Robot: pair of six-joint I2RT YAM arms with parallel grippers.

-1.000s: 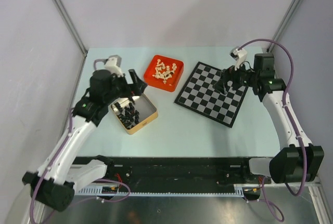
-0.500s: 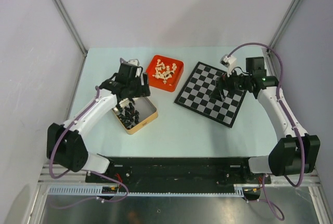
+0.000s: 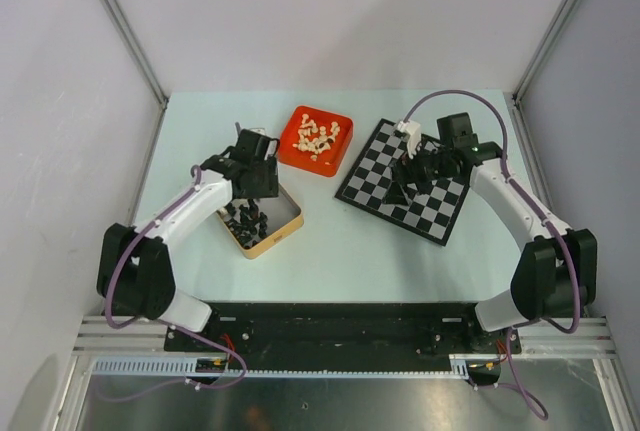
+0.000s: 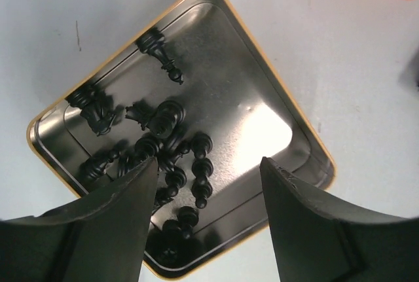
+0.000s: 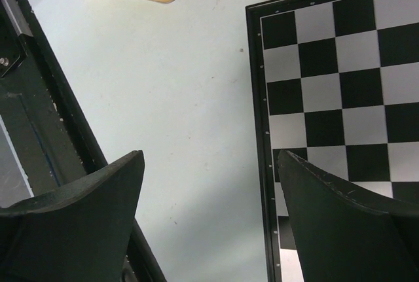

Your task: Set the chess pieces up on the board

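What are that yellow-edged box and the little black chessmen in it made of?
The box looks like thin metal, a tin: its bare silvery floor glares under the light; the rim is yellow-orange. The black chessmen look like glossy moulded plastic, with small highlights, though lacquered wood is possible.

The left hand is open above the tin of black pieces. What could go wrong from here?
The black pieces lie tumbled and touching in a heap, so the open left hand may pinch two at once, or lift one tilted. The tin wall stands close to some pieces and could block a finger.
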